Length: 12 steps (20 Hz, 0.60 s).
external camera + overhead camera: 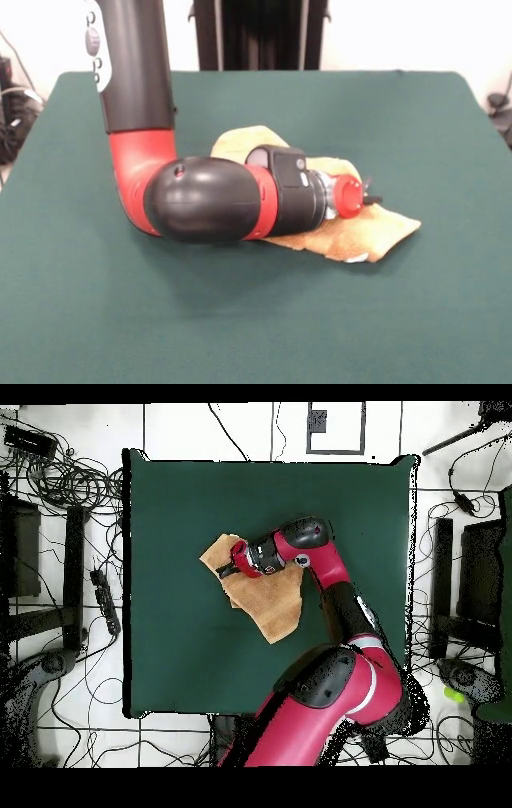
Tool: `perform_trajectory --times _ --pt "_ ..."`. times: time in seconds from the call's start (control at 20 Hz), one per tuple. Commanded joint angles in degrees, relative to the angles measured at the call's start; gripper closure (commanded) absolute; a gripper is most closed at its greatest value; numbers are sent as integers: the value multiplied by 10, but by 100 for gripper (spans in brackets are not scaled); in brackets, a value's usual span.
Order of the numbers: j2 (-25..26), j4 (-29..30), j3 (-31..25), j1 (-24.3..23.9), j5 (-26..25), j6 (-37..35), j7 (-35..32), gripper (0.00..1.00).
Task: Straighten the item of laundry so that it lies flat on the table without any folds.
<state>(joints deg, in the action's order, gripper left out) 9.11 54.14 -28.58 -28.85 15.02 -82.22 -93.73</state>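
Lying rumpled near counter (72,320) centre, towel (376,232) spreads from 10 to 5 o'clock overhead. End effector (370,197) low over its 10 o'clock end; finger state unclear.

one towel (364,232); one table (240,320); one arm (136,88); one gripper (373,198)
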Motion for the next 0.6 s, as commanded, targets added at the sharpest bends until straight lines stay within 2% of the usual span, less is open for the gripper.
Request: perform_trajectory --times 0.05,0.35,0.55,0.6 --pt "75 2 -53 6 -61 0 208 100" --pt "107 -67 -69 14 -78 -65 232 100" --pt "133 -126 -88 21 -91 -130 262 100" --pt "139 -136 -98 19 -99 -137 289 100"
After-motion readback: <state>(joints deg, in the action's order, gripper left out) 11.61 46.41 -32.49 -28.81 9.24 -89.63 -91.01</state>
